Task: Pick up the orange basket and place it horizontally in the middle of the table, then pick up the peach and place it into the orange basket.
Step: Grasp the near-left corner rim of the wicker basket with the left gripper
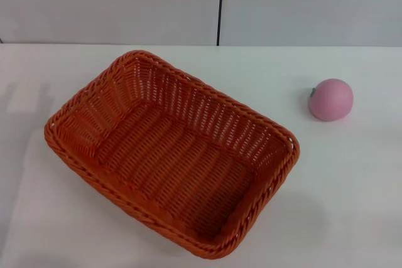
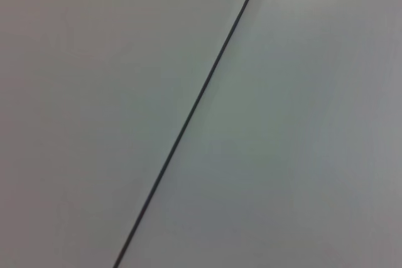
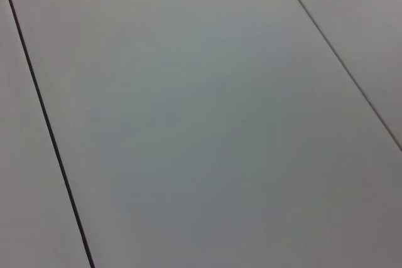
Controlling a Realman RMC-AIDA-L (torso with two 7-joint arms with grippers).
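Orange basket (image 1: pixel 169 155) sits skewed on your white table (image 1: pixel 352 205) in the head view, the peach (image 1: pixel 331 99) well apart to its right. Both wrist views show you only seamed grey panels; neither gripper appears.

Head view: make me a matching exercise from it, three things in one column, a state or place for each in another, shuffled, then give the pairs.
Things:
1. orange basket
2. peach
3. table

States:
A. lies on the robot's right, outside the basket, apart from it
B. white, bears both other things
C. empty, set at a slant, left of centre

Pairs: 1-C, 2-A, 3-B

Neither gripper shows in any view.
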